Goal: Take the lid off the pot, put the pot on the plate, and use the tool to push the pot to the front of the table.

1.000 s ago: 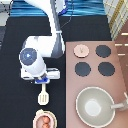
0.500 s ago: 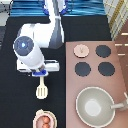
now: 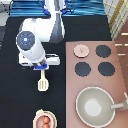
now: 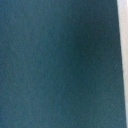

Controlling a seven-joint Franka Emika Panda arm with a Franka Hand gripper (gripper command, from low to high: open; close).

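The pot (image 3: 45, 121) sits on the cream plate (image 3: 36, 118) at the exterior view's bottom, near the black table's (image 3: 15, 105) front edge. Its reddish-brown inside is uncovered. On the stove counter, the lid (image 3: 81, 50) lies at the top-left burner spot. My gripper (image 3: 42, 68) hangs over the table's left half, well above the pot in the picture. It is shut on the handle of the cream tool (image 3: 43, 83), whose slotted blade points toward the pot. The wrist view shows a dull blue-grey surface and a pale strip at the right edge.
At the exterior view's right stands the pinkish-brown stove counter (image 3: 120, 85) with three uncovered black burners (image 3: 103, 51). The large grey sink basin with its tap fills the counter's lower part. The white arm (image 3: 45, 30) reaches in from the top.
The gripper and the tool have moved toward the exterior view's top, away from the pot. The pot, plate and lid stayed put.
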